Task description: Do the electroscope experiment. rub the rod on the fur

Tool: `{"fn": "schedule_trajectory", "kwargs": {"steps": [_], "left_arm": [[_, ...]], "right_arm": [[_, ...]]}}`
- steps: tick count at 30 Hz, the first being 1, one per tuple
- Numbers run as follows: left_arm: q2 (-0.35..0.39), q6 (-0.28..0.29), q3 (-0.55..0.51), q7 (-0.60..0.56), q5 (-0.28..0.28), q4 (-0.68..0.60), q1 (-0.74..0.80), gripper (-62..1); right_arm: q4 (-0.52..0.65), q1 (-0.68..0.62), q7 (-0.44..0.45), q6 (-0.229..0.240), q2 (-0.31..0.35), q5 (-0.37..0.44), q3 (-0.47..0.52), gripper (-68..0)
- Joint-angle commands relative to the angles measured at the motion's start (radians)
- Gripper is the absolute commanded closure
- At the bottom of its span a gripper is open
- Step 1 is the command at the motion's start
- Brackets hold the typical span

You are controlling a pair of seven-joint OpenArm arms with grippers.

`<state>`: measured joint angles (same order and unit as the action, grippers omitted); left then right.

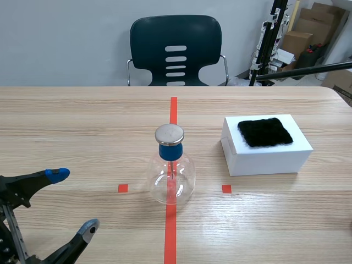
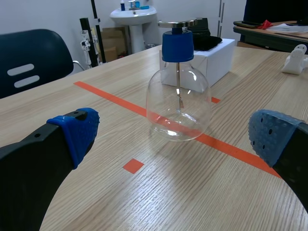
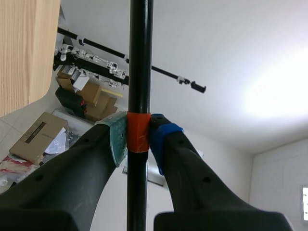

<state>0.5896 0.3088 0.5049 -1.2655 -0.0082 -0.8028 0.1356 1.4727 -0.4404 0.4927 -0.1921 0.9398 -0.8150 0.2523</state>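
Note:
The glass electroscope flask (image 1: 171, 173) with a blue stopper and a metal disc stands on the red tape line at mid-table. To its right, black fur (image 1: 264, 132) lies on a white box (image 1: 264, 160). My left gripper (image 1: 72, 201) is open low at the near left, and the flask (image 2: 178, 103) stands ahead of its fingers (image 2: 77, 132). My right gripper (image 3: 138, 137) is shut on the black rod (image 3: 140, 57) at its orange band. In the scene view the rod (image 1: 308, 70) reaches in from the right edge, above the table beyond the box; the right gripper itself is out of that view.
A dark chair (image 1: 175, 49) stands behind the table's far edge. Cardboard boxes (image 1: 308, 33) and a black stand (image 1: 269, 38) crowd the back right. Bare wood lies between the flask and the left gripper.

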Motion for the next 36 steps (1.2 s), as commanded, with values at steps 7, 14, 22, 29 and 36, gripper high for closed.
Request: {"fn": "schedule_trajectory", "kwargs": {"steps": [7,14,22,29,36], "left_arm": [[0.001,0.000,0.000,-0.018,-0.009,-0.013,0.000,-62.3],[0.001,0.000,0.000,-0.017,-0.009,-0.013,0.000,-62.3],[0.001,0.000,0.000,-0.018,-0.009,-0.013,0.000,-62.3],[0.001,0.000,0.000,-0.018,-0.009,-0.013,0.000,-62.3],[0.001,0.000,0.000,-0.018,-0.009,-0.013,0.000,-62.3]], "right_arm": [[-0.124,0.127,0.070,0.008,0.013,-0.105,-0.035,-0.4],[-0.183,0.195,0.112,0.063,0.013,-0.183,-0.061,-0.4],[-0.219,0.252,0.122,0.079,-0.004,-0.269,-0.105,-0.4],[-0.225,0.258,0.135,0.093,-0.035,-0.309,-0.110,-0.4],[-0.230,0.261,0.099,0.105,-0.076,-0.334,-0.112,-0.4]]}}
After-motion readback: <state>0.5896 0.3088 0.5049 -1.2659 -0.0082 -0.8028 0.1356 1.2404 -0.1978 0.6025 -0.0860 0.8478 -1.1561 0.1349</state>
